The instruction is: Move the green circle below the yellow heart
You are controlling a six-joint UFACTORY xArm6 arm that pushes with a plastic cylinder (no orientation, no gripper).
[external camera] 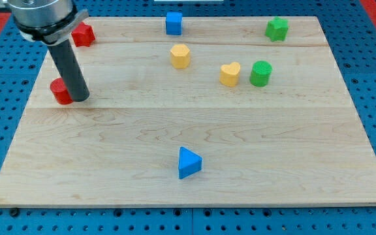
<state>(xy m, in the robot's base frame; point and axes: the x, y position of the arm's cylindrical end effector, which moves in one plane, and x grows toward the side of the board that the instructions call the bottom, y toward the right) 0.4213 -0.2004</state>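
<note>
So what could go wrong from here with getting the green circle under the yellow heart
1. The green circle sits right beside the yellow heart, on the view's right; a careless push could knock the heart too.
2. My tip is far off at the view's left, against a red block; leaving could drag it along.
3. The yellow hexagon-like block lies near a straight path across and might get nudged.

Wooden board (253, 163) on blue pegboard (371, 78). Upper left: red block (83, 34); below it, red cylinder (60, 91). Top centre: blue cube (173, 23). Below it: yellow hexagon (180, 56). Upper right: green star-like block (277, 29). Lower centre: blue triangle (188, 163).
</note>
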